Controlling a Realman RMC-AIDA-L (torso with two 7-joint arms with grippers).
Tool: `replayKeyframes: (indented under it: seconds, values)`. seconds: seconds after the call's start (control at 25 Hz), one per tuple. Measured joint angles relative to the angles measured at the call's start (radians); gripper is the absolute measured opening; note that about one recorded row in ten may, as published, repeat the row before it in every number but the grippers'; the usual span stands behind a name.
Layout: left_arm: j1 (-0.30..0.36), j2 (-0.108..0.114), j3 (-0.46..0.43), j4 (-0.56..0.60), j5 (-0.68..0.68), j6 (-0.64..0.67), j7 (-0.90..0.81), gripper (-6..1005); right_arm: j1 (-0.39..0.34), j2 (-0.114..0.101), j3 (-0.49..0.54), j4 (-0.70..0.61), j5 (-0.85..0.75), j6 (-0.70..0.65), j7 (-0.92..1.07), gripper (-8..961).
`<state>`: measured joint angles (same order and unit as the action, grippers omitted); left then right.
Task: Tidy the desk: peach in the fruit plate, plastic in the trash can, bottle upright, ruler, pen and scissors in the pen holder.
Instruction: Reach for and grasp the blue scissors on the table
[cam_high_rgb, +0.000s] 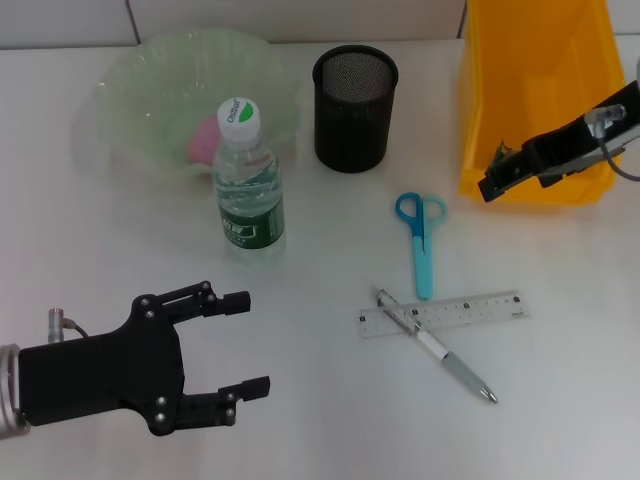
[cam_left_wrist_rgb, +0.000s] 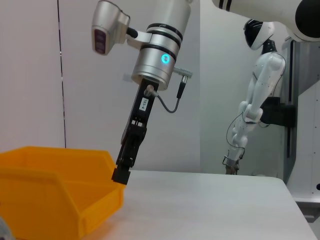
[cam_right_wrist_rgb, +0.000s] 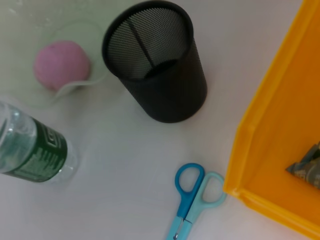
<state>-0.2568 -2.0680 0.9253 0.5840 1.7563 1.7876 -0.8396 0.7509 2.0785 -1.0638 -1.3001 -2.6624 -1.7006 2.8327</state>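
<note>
A pink peach (cam_high_rgb: 205, 142) (cam_right_wrist_rgb: 61, 64) lies in the pale green fruit plate (cam_high_rgb: 140, 75). In front of the plate the water bottle (cam_high_rgb: 248, 180) (cam_right_wrist_rgb: 35, 150) stands upright. The empty black mesh pen holder (cam_high_rgb: 355, 95) (cam_right_wrist_rgb: 160, 75) stands at the back centre. Blue scissors (cam_high_rgb: 420, 240) (cam_right_wrist_rgb: 192, 200) lie flat on the desk. Nearer me, a pen (cam_high_rgb: 440, 350) crosses a clear ruler (cam_high_rgb: 445, 312). A dark piece of plastic (cam_right_wrist_rgb: 306, 165) lies inside the orange trash can (cam_high_rgb: 535, 100) (cam_right_wrist_rgb: 280, 125). My right gripper (cam_high_rgb: 492, 183) (cam_left_wrist_rgb: 120, 175) hangs over its front rim. My left gripper (cam_high_rgb: 255, 342) is open and empty at the front left.
The white desk's far edge (cam_left_wrist_rgb: 200, 174) meets a wall. Another robot (cam_left_wrist_rgb: 255, 100) stands beyond the desk.
</note>
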Motion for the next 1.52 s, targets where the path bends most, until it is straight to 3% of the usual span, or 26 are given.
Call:
replayKeyframes:
  seconds: [0.2, 0.84, 1.2, 1.52]
  values:
    - [-0.006, 0.000, 0.001, -0.002, 0.009, -0.004, 0.001, 797, 0.034, 0.001, -0.019, 0.079, -0.017, 0.041, 0.020, 789]
    - [-0.021, 0.000, 0.009, -0.040, 0.011, -0.032, 0.023, 797, 0.133, 0.010, -0.212, 0.345, 0.012, 0.271, 0.111, 787]
    - [-0.019, -0.001, 0.009, -0.051, 0.009, -0.030, 0.024, 797, 0.167, 0.012, -0.250, 0.441, 0.038, 0.335, 0.122, 786]
    - [-0.019, 0.000, 0.009, -0.059, 0.009, -0.031, 0.037, 797, 0.161, 0.012, -0.260, 0.447, 0.038, 0.350, 0.123, 785]
